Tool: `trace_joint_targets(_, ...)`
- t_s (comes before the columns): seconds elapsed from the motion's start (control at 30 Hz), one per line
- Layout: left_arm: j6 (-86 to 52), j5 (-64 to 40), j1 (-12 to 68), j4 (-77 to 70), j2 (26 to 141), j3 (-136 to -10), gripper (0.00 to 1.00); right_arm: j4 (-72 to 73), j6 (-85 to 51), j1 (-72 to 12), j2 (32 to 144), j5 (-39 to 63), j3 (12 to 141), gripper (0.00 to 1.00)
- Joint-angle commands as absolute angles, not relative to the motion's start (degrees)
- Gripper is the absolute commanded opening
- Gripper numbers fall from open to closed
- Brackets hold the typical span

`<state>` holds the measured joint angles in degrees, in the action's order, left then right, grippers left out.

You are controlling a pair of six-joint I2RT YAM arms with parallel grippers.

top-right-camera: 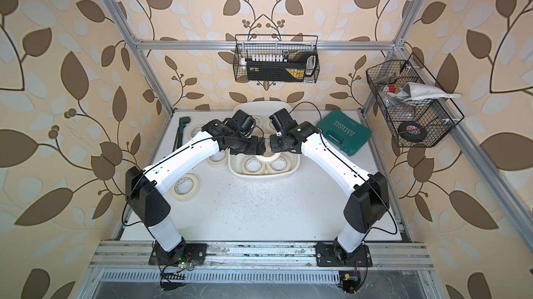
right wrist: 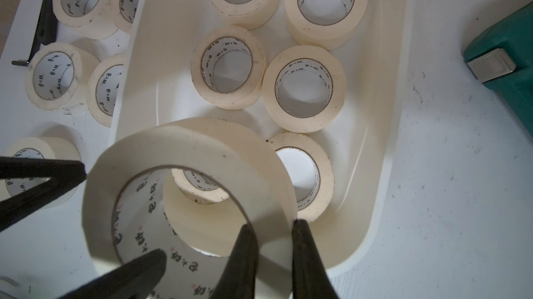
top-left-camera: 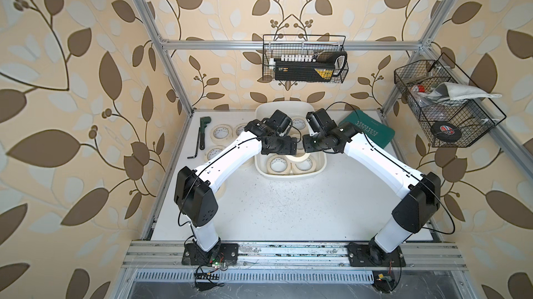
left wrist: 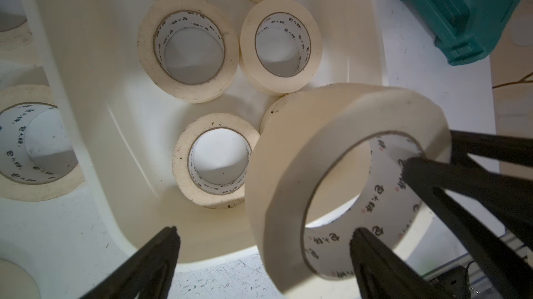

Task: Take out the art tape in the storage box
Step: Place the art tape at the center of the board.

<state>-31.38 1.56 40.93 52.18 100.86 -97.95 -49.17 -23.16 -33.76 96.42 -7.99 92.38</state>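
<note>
Tape [left wrist: 277, 167] matt paper; box [left wrist: 95, 81] prob. glossy plastic.

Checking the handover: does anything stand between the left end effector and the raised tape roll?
Nothing visible. The open left end effector straddles the wall of the tape roll; the right end effector pinches it.

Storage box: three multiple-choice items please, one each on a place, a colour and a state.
1. Rolls taken out of the storage box lie: A) on the table, robot's left of it; B) robot's right of it; C) none are out.
2. The tool case is: A) red; B) teal; C) yellow.
3. The right hand is: A) open; B) shut on a roll; C) flat on the table.
1A, seen in both top views; 2B, its lid is teal; 3B, its fingers pinch the roll's wall.
</note>
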Motion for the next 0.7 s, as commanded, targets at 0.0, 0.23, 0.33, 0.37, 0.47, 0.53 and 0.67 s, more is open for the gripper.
trace_joint_targets(0.0, -30.4, 4.5, 41.5, 55.3, 101.9, -102.1, 0.92, -48.6, -24.0, -34.3, 96.2, -9.2, 94.3, 0.0)
trace_joint_targets(0.23, -30.4, 6.2, 42.0, 56.6, 104.0, -104.1, 0.79, -48.7, -23.6, -34.2, 96.9, -9.0, 94.4, 0.0)
trace_joint_targets(0.33, -30.3, 6.1, 42.1, 56.7, 104.9, -104.5, 0.72, -49.0, -23.6, -34.2, 97.1, -9.0, 94.4, 0.0)
trace_joint_targets(0.37, -30.4, 6.0, 42.1, 56.8, 105.2, -104.6, 0.69, -49.0, -23.6, -34.2, 97.1, -9.0, 94.4, 0.0)
trace_joint_targets(0.47, -30.3, 5.9, 42.3, 57.0, 105.8, -105.1, 0.58, -49.0, -23.5, -34.2, 97.1, -9.0, 94.4, 0.0)
trace_joint_targets(0.53, -30.1, 5.6, 42.4, 56.7, 105.9, -105.3, 0.42, -49.0, -23.4, -34.2, 97.1, -9.2, 94.3, 0.0)
trace_joint_targets(0.67, -30.0, 5.4, 42.5, 56.5, 106.1, -105.7, 0.35, -49.0, -23.3, -34.3, 97.0, -9.2, 94.3, 0.0)
